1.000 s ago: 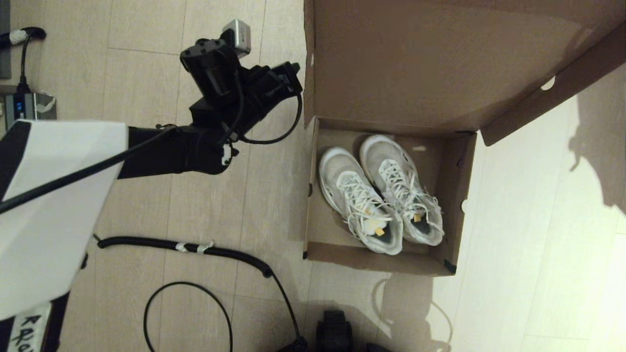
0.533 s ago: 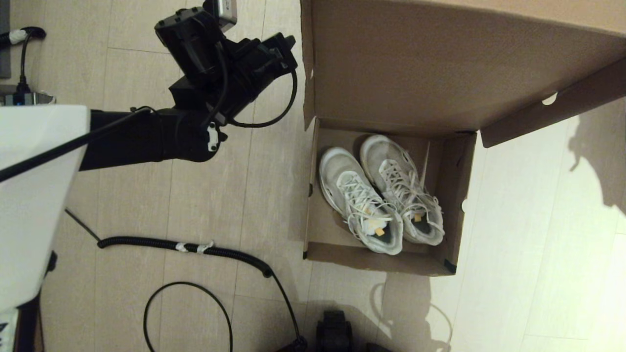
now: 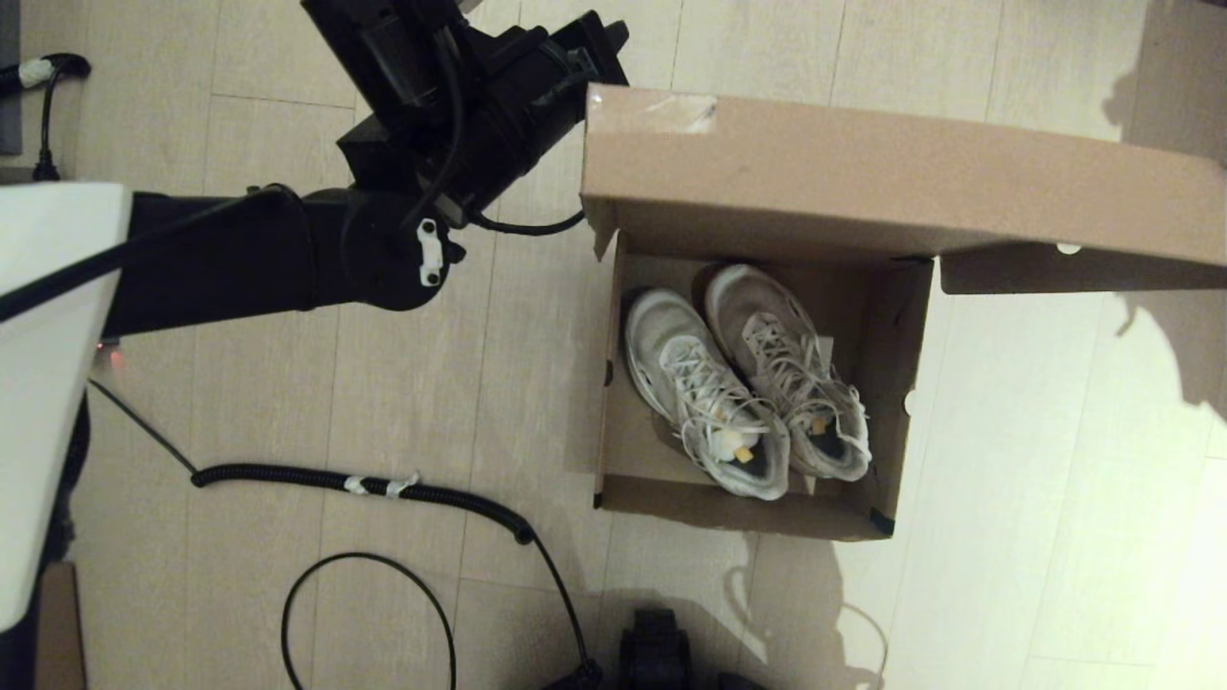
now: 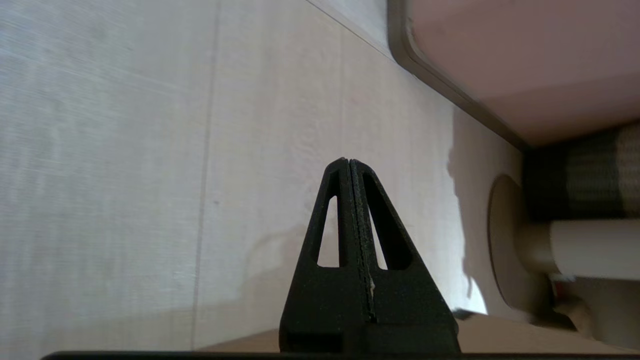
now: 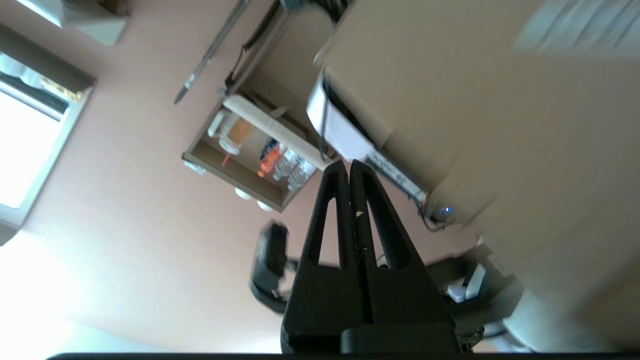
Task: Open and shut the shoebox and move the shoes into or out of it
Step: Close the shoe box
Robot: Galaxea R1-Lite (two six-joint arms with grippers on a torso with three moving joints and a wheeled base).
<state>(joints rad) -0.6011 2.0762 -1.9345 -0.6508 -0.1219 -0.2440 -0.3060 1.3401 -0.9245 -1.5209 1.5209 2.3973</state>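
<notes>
The brown shoebox (image 3: 608,422) stands on the floor with its hinged lid (image 3: 863,182) tilted forward over its far end. Inside lie the two white sneakers (image 3: 705,393) side by side, toes pointing away. In the head view my left arm (image 3: 460,105) reaches to the lid's far left corner, its fingers hidden behind the cardboard. The left gripper (image 4: 348,162) is shut with nothing in it, above a strip of cardboard (image 4: 525,335). The right gripper (image 5: 348,165) is shut and empty, pointing across the room at a wall beside a broad cardboard surface (image 5: 525,125). It does not show in the head view.
A ribbed black cable (image 3: 383,484) and a thin looped cable (image 3: 364,613) lie on the wooden floor left of the box. A black part (image 3: 657,652) sits at the near edge. Another cable (image 3: 43,96) runs at the far left.
The lid has swung forward and down from leaning wide open. My left arm has moved away from me and rightward, up to the lid's corner.
</notes>
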